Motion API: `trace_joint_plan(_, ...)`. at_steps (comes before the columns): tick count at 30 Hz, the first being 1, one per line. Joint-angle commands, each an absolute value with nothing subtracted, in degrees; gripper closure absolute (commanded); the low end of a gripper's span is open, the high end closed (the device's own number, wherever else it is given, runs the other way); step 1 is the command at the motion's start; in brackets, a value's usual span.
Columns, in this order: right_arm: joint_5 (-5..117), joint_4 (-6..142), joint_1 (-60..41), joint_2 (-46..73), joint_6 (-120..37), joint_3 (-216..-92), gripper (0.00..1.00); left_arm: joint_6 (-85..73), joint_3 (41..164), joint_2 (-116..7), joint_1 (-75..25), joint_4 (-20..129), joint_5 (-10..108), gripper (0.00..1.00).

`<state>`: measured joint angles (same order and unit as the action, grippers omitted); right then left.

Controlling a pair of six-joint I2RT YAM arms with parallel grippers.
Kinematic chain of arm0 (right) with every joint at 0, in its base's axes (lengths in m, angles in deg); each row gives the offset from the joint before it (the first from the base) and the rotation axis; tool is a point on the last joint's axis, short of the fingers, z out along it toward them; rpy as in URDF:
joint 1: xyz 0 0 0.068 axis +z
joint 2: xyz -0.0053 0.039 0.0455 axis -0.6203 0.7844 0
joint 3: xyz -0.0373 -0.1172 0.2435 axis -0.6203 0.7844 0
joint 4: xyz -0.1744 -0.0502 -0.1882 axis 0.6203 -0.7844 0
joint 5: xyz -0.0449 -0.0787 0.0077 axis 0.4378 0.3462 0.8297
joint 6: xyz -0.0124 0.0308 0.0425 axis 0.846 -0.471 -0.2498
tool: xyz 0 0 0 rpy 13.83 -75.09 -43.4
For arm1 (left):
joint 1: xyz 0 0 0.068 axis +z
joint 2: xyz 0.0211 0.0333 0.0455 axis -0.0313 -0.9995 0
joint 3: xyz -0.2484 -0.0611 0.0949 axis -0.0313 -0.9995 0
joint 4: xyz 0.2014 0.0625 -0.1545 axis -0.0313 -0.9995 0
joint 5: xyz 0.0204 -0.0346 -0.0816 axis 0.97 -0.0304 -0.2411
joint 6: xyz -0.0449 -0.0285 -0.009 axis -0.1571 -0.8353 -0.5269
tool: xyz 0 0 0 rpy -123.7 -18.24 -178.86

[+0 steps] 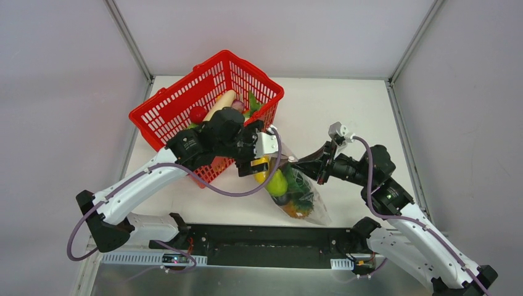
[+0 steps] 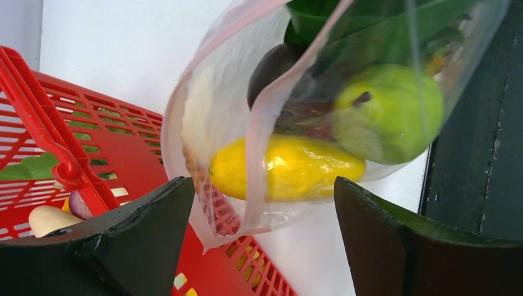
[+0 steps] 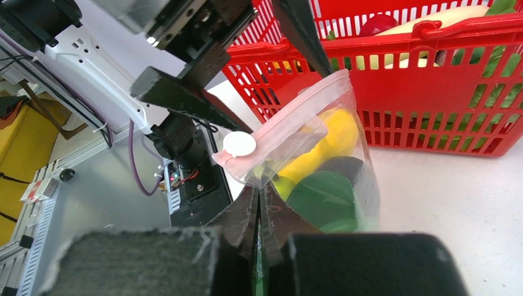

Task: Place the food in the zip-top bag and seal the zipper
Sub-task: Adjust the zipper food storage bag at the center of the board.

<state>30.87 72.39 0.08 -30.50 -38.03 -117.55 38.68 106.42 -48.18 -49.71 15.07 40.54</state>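
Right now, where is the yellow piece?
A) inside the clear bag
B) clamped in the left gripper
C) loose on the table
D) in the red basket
A: the yellow piece lies behind the clear plastic of the zip-top bag, next to a green fruit, while the left gripper has its fingers wide apart, not clamped on it.

A red basket [image 1: 185, 105] blocks the far left of the table [image 1: 351, 111]. Just beside its near wall, the zip-top bag [image 1: 302, 200] lies at near centre. The right gripper [image 1: 296, 164] pinches its mouth edge, and the 2 spread fingers of the left gripper [image 2: 265, 203] flank it. The bare tabletop at far right gives passage.
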Motion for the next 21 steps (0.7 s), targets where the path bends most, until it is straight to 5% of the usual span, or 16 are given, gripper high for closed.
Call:
trace_joint_plan(1, 28.3, 76.7, 0.3, -31.7, -37.0, -120.2, 1.0, 39.2, 105.9, -49.6, -48.3, 16.3, 40.3, 0.15)
trace_joint_plan(6, 30.1, 77.3, 0.3, -31.9, -36.9, -119.8, 1.0, 40.7, 109.2, -52.3, -48.0, 8.1, 35.5, 0.18)
trace_joint_plan(13, 29.5, 79.4, 0.3, -33.0, -36.8, -118.6, 1.0, 37.6, 111.9, -55.7, -48.0, 4.9, 41.2, 0.35)
trace_joint_plan(17, 29.7, 79.4, 0.2, -33.1, -36.7, -118.3, 1.0, 35.0, 114.3, -56.6, -48.0, 5.8, 43.1, 0.56)
trace_joint_plan(21, 29.9, 79.5, 0.2, -33.4, -36.4, -117.9, 1.0, 33.8, 114.2, -55.7, -48.0, 7.1, 44.0, 0.88)
